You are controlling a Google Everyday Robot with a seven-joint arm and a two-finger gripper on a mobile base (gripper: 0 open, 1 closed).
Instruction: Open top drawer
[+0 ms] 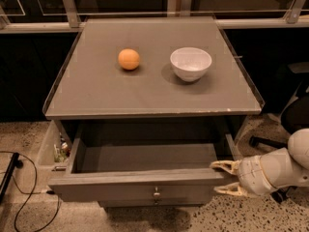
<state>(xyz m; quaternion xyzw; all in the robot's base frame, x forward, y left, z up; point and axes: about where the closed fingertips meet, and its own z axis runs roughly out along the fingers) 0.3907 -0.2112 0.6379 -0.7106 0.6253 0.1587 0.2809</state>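
Speckled flooring (270,216) surrounded a grey cabinet set against a dark glazed wall. On the tabletop (145,95) sat an orange ball (129,59) and, to its right and well apart from it, a white bowl (190,64).

The top drawer (125,185) stood pulled out beneath the tabletop's front edge, showing a plain grey interior. A small metal knob (156,194) sat at the centre of its front panel.

The white arm (275,170) entered from the right edge and reached roughly level toward the left. Its gripper (225,178) was at the right end of the drawer's front panel. The two pale fingers (223,166) were spread, one above the other, with the upper at the panel's top corner. Whether either finger touched the panel could not be determined.

The arm's upper portion was cut off by the frame edge. The cabinet below the open drawer was largely hidden. A black cable (24,178) lay on the floor at left.
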